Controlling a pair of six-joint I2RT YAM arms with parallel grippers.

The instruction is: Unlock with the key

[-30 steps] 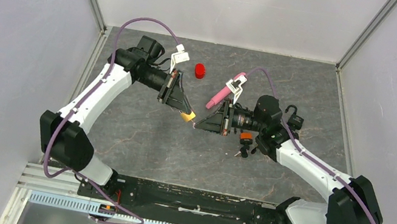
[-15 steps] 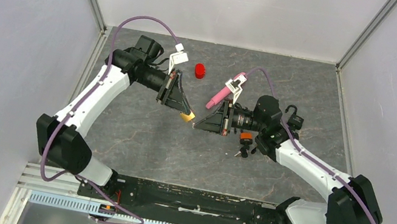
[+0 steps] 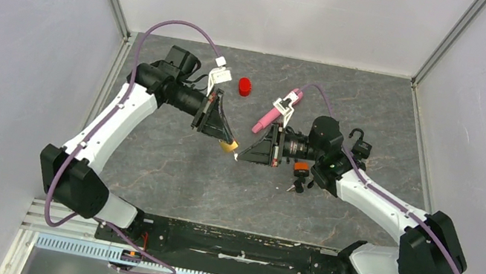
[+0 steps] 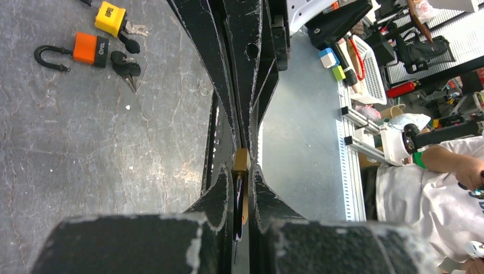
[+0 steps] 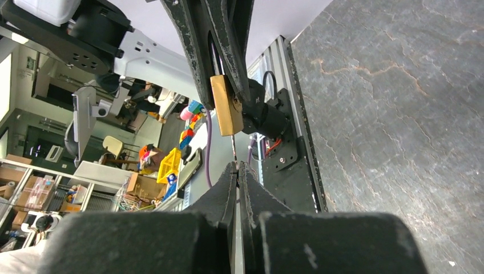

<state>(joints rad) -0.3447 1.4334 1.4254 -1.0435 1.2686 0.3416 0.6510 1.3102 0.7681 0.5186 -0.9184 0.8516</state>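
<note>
Here, above the grey veined desk [image 3: 166, 169] between pale walls [image 3: 17, 29], the left gripper [image 3: 227, 139] narrowly clamps a brass padlock [image 5: 222, 108]; the closed right gripper [image 5: 237, 168] apparently pinches a key [image 5: 234, 151] against it.

The brass padlock [image 4: 241, 161] shows as a block at the fingertips of the left hand [image 4: 241, 174], shackle partly hidden. The key [image 5: 233, 149] is a thin line ahead of the right hand [image 5: 237, 168], head buried in its grip; whether its tip sits inside the padlock cannot be told
</note>
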